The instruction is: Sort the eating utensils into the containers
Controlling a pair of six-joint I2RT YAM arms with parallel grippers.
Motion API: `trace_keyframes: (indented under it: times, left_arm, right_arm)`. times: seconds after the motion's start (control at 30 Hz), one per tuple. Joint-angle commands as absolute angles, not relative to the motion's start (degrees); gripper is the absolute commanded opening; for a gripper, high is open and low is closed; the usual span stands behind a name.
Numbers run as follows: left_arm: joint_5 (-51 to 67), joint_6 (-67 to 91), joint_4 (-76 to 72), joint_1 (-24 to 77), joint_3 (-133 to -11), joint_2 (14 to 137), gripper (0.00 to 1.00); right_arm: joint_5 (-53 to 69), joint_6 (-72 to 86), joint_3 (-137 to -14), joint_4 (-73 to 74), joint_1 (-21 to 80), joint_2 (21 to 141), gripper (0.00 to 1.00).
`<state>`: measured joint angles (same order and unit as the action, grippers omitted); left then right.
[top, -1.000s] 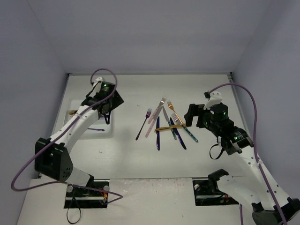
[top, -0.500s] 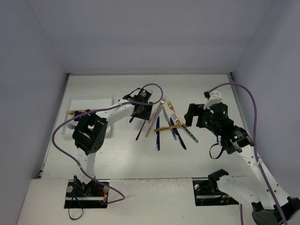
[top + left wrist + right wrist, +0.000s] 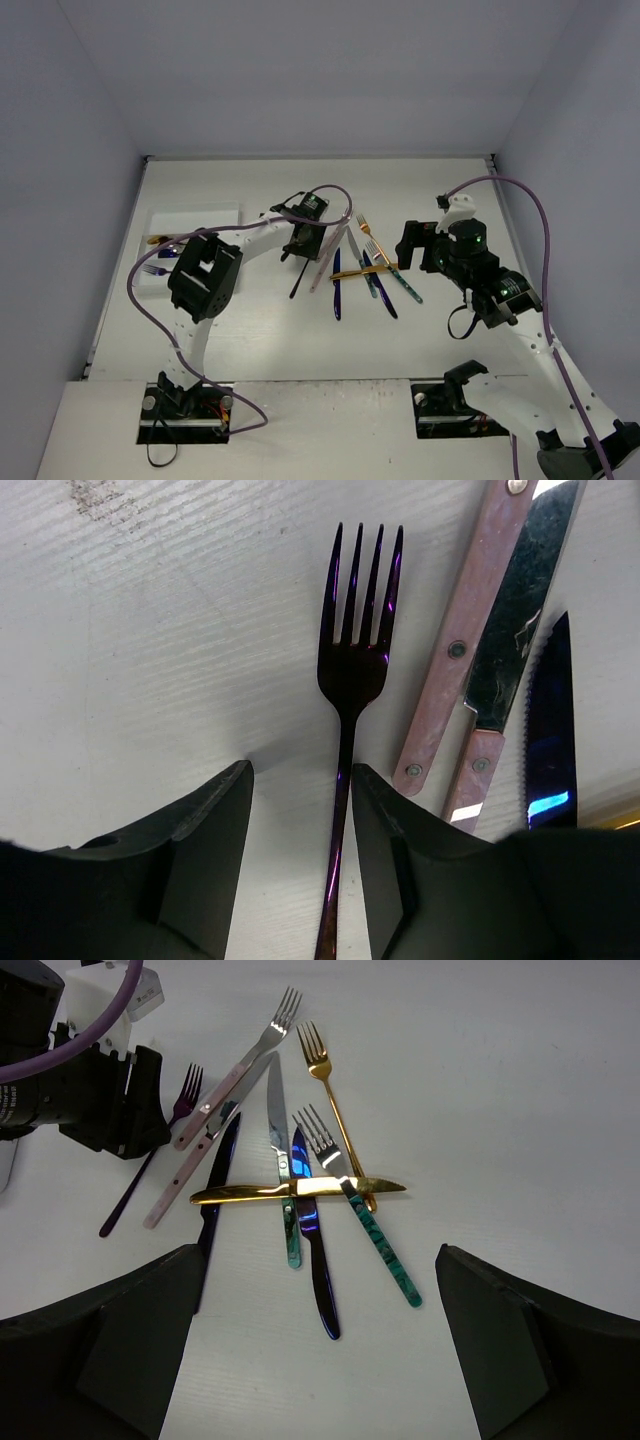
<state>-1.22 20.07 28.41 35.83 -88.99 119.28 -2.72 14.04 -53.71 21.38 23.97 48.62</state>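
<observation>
The eating utensils lie in a loose pile (image 3: 350, 265) mid-table. A purple fork (image 3: 358, 670) lies at the pile's left edge, tines away from my left wrist camera. My left gripper (image 3: 300, 780) is low over it, jaws straddling the thin handle. The right finger (image 3: 385, 840) is almost on the handle, and a gap shows on the left side, so it stands open. My right gripper (image 3: 318, 1260) hovers wide open to the right of the pile, holding nothing. The white tray of containers (image 3: 195, 210) sits far left with a few utensils (image 3: 160, 243) in it.
Two pink-handled pieces (image 3: 450, 660) and a dark blue knife (image 3: 552, 730) lie just right of the purple fork. A gold knife (image 3: 300, 1190) crosses a gold fork (image 3: 330, 1090), teal-handled pieces (image 3: 375, 1230) and another blue knife (image 3: 322, 1280). The left arm (image 3: 205, 275) spans between tray and pile.
My left arm swung from the tray rightward to the pile and came down over the purple fork; its jaws have narrowed around the handle. The right arm has not moved.
</observation>
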Motion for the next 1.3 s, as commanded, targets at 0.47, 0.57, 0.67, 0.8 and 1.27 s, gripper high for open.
trace_keyframes:
  times: [0.47, 0.57, 0.67, 0.8, 1.27]
  left_arm:
    - [-4.5, 26.9, 28.9, 36.7, -89.4, 117.2, 0.00]
    - [-6.9, 30.3, 30.4, 36.1, -89.5, 113.4, 0.00]
    - [-9.4, 35.7, 31.9, 34.7, -88.4, 106.5, 0.00]
    - [-12.1, 46.9, 33.0, 30.4, -83.4, 98.0, 0.00]
    - [-10.8, 77.5, 35.0, 7.5, -64.0, 77.2, 0.00]
  right_arm:
    - [-4.5, 14.6, -55.6, 20.0, 23.6, 47.1, 1.00]
    - [-4.3, 14.5, -55.6, 20.0, 23.6, 47.1, 1.00]
    - [-4.6, 14.0, -55.6, 20.0, 23.6, 46.9, 1.00]
    - [-4.7, 13.5, -55.8, 20.0, 23.6, 46.8, 1.00]
    - [-4.7, 12.1, -55.8, 20.0, 23.6, 46.3, 1.00]
